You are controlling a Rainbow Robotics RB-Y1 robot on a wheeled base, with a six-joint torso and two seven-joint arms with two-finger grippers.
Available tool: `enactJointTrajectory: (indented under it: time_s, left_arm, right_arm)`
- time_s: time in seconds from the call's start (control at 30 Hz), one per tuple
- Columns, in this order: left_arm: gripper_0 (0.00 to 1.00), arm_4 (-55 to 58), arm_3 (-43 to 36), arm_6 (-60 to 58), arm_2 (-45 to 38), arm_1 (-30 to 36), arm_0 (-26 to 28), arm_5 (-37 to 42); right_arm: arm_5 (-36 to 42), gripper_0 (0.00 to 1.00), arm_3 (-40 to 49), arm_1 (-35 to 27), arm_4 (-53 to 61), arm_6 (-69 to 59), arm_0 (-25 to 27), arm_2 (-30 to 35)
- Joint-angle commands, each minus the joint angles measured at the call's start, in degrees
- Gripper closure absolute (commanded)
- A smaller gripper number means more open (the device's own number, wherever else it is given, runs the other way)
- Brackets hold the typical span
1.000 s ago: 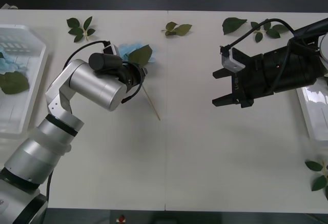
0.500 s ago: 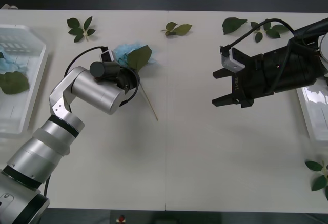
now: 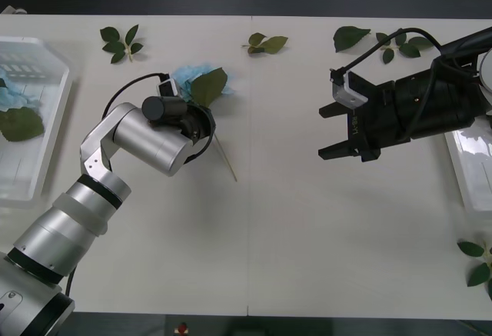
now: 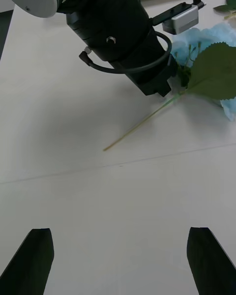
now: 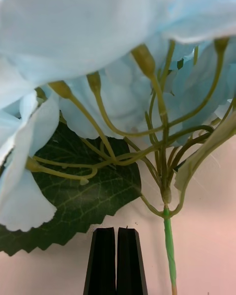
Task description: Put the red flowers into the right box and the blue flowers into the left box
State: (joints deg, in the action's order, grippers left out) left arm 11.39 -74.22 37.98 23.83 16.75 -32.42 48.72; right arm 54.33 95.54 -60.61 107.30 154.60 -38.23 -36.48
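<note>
Nearest me, the left arm's wrist is sitting over the blue flower (image 3: 191, 77) in the middle-left of the table (image 3: 292, 244), and over the last second it has been lowering at the bloom, with the pale petals and the big leaf (image 3: 210, 85) still showing beyond it. The left gripper (image 5: 117, 230) is pressing its two black fingers flat together with nothing between them; the green stem (image 5: 169, 246) is running just beside them, not inside. The flower has barely shifted, so I'm judging the pinch missed and will need to be redone before anything goes to the left box (image 3: 31, 168), which is already holding a blue bloom (image 3: 11, 99). Farther across, the right gripper (image 3: 322, 131) is hanging spread wide and empty, unmoved, in front of the right box (image 3: 467, 168). Loose leaves (image 3: 266, 42) are lying along the far edge.
</note>
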Motion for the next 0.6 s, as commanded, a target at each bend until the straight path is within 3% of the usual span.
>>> enactJointTrajectory:
  time_s: [0.03, 0.1, 0.13, 0.17, 0.23, 0.27, 0.47, 0.6]
  left_arm:
    - [1.00, 2.0, -1.7, 1.3, -0.5, -0.4, -2.2, -0.6]
    - [1.00, 2.1, -2.6, 1.2, -0.5, -0.3, -2.2, 0.1]
    - [0.84, 2.0, -3.6, 1.2, -0.5, -0.2, -2.1, 1.2]
    - [0.44, 1.8, -4.8, 1.2, -0.7, 0.0, -2.2, 2.5]
    - [0.11, 1.8, -7.3, 1.3, -1.1, 0.7, -2.2, 5.2]
    - [0.00, 1.8, -9.0, 1.3, -1.0, 1.4, -2.0, 7.1]
    - [0.00, 2.4, -15.2, 1.4, -1.1, 3.5, -1.6, 13.1]
    - [0.00, 2.9, -15.5, 1.2, -1.0, 3.4, -1.7, 12.5]
  right_arm:
    - [-0.3, 0.21, 0.6, 0.3, 0.0, 0.4, -0.9, 1.2]
    - [-0.3, 0.21, 0.6, 0.3, 0.0, 0.4, -0.9, 1.2]
    - [-0.3, 0.21, 0.6, 0.3, 0.0, 0.4, -0.9, 1.2]
    - [-0.3, 0.21, 0.6, 0.3, 0.0, 0.4, -0.9, 1.2]
    - [-0.3, 0.21, 0.6, 0.3, 0.0, 0.4, -0.9, 1.2]
    - [-0.3, 0.22, 0.6, 0.3, 0.0, 0.4, -0.9, 1.2]
    - [-0.3, 0.21, 0.6, 0.3, 0.0, 0.4, -0.9, 1.2]
    - [-0.3, 0.21, 0.6, 0.3, 0.0, 0.4, -0.9, 1.2]
